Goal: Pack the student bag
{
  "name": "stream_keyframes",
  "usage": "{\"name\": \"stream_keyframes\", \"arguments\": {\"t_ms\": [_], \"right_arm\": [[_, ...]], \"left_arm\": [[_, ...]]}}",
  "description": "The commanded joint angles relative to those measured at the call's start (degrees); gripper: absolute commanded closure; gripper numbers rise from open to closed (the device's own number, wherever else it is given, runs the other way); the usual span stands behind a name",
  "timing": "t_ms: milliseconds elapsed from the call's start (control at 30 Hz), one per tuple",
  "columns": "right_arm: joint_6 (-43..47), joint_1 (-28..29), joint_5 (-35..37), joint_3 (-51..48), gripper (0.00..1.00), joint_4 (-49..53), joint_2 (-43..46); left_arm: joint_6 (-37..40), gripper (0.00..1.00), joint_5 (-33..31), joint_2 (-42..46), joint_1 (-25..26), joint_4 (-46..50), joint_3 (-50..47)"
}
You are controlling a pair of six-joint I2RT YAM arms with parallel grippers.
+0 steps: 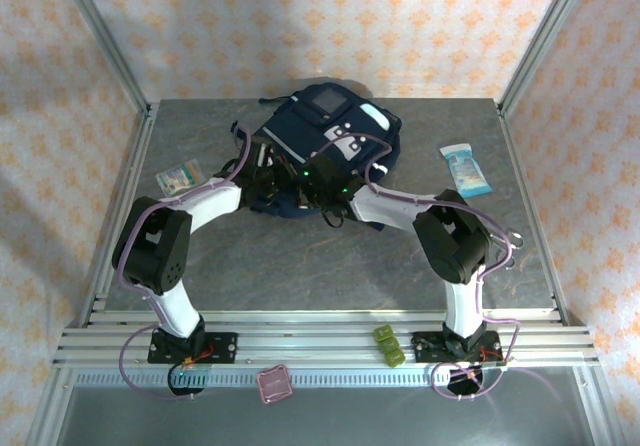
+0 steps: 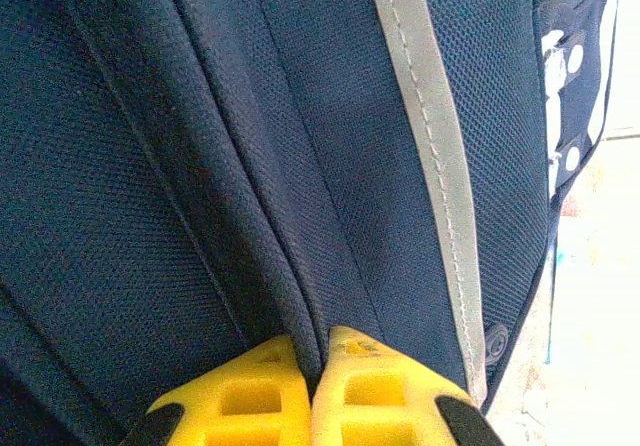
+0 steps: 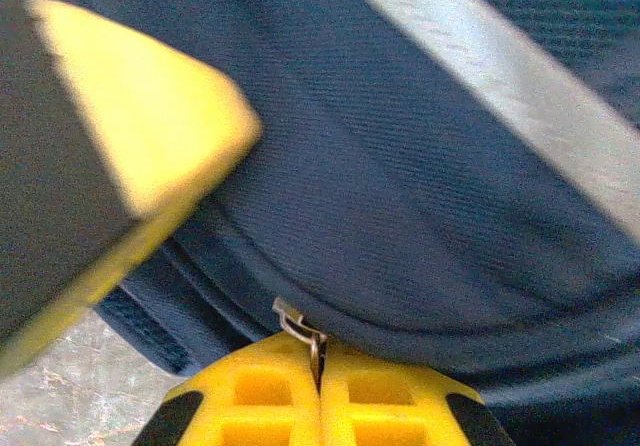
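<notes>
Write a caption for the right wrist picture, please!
Right pincer shut on the zipper pull of the student bag.

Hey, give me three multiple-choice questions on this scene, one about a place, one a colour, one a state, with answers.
1. Where does the blue-and-white packet lie? A. right of the student bag B. on top of it C. under it
2. What colour is the small square item at the top view's bottom edge? A. green B. pink C. white
3. How do the right gripper's jaws stand? A. wide open B. shut on nothing C. shut on the bag's zipper pull
Answers: A, it lies apart on that side; B, its face is pink; C, the metal pull is pinched between them.
</notes>
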State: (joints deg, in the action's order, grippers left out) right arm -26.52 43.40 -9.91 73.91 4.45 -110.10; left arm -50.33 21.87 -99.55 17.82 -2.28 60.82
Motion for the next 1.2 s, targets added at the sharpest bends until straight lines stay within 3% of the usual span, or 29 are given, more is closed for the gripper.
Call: {"name": "stream_keyframes", "arguments": {"t_ms": [0, 267, 500, 533, 633, 667, 767, 867, 900, 933, 967, 1000, 1167], "right_arm": [[-1.00, -4.05, 2.96, -3.44, 1.00, 2.49, 4.59], [-4.26, -12.06, 8.35, -2.35, 1.00, 4.97, 4.02], [-6.60, -12.90, 8.39, 1.42, 1.00, 6.25, 1.87], [-6.78, -12.90, 8.33, 1.26, 0.95, 6.28, 2.40], [-6.31, -12.90, 9.06, -0.22, 0.73, 6.25, 4.76], [-5.95, -12.90, 9.29, -0.49, 0.63, 6.45, 5.61], [-4.15, -12.96, 9.44, -0.79, 0.47, 6.62, 8.30], [-2.55, -13.00, 9.27, -0.45, 0.38, 6.62, 10.44], [-1.97, -13.07, 9.22, -0.43, 0.34, 6.18, 11.28], [-1.45, -13.07, 9.46, -0.33, 0.28, 5.87, 12.00], [-1.15, -13.16, 9.90, -0.02, 0.08, 5.97, 12.55], [-0.68, -13.40, 10.62, 0.47, 0.00, 6.18, 12.87], [0.57, -15.52, 15.10, 2.71, 0.00, 8.39, 14.66]], "left_arm": [[2.36, 1.00, -1.49, 2.30, -2.07, -2.29, -1.17], [2.70, 1.00, -1.03, 3.30, -2.27, -2.81, -2.72], [2.83, 1.00, -1.52, 4.15, -2.36, -2.52, -3.34], [3.29, 1.00, -1.83, 4.44, -2.36, -2.02, -3.12], [4.95, 0.64, -3.30, 6.11, -2.36, -0.17, -2.20], [5.67, 0.57, -3.87, 6.77, -2.36, 0.44, -1.81], [8.21, 0.46, -5.92, 9.17, -2.36, 2.37, -0.35], [10.59, 0.40, -8.95, 11.14, -2.44, 5.19, 1.73], [11.43, 0.33, -10.33, 11.90, -2.44, 6.09, 2.40], [12.34, 0.01, -11.66, 12.80, -2.43, 6.77, 2.90], [13.06, 0.01, -12.91, 13.56, -2.44, 7.21, 3.23], [14.12, 0.01, -14.15, 14.44, -2.44, 7.61, 3.49], [19.32, 0.01, -23.07, 19.39, -2.62, 9.15, 3.47]]}}
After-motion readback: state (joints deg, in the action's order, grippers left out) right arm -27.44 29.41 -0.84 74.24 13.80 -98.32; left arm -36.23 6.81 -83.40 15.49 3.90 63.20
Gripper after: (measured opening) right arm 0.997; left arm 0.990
